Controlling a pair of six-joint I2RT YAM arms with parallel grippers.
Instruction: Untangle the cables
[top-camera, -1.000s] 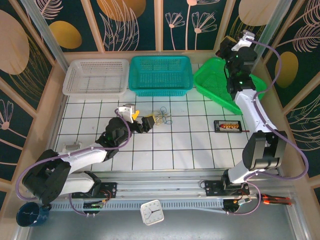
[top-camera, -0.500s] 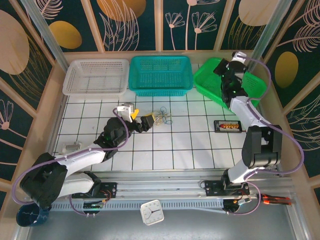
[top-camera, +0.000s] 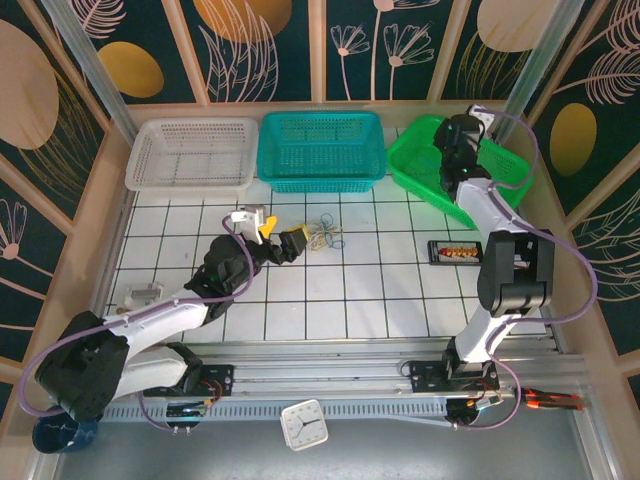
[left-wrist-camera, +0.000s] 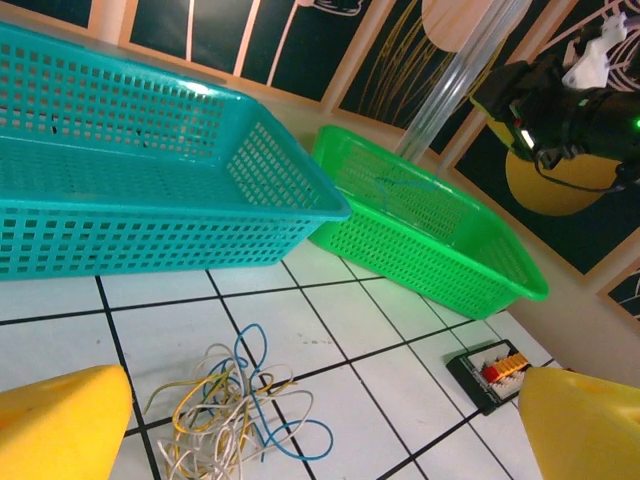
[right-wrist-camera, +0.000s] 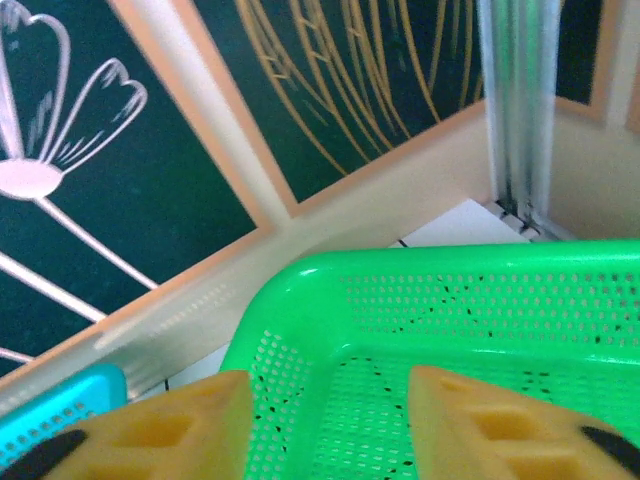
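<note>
While the cables (left-wrist-camera: 235, 410) lie on open tiled bench (top-camera: 380, 290) just ahead of the wide, empty left jaws, the right jaws gape empty over the green basket (right-wrist-camera: 300, 290).

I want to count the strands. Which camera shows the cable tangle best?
Left wrist: the cables lie close up, with blue, yellow and whitish loops distinct. Top external shows them as a small knot just beyond the left gripper. Right wrist faces the green basket.

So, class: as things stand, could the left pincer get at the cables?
Probably yes: the left pincer stands open just short of the cables, facing them, with nothing between them.
</note>
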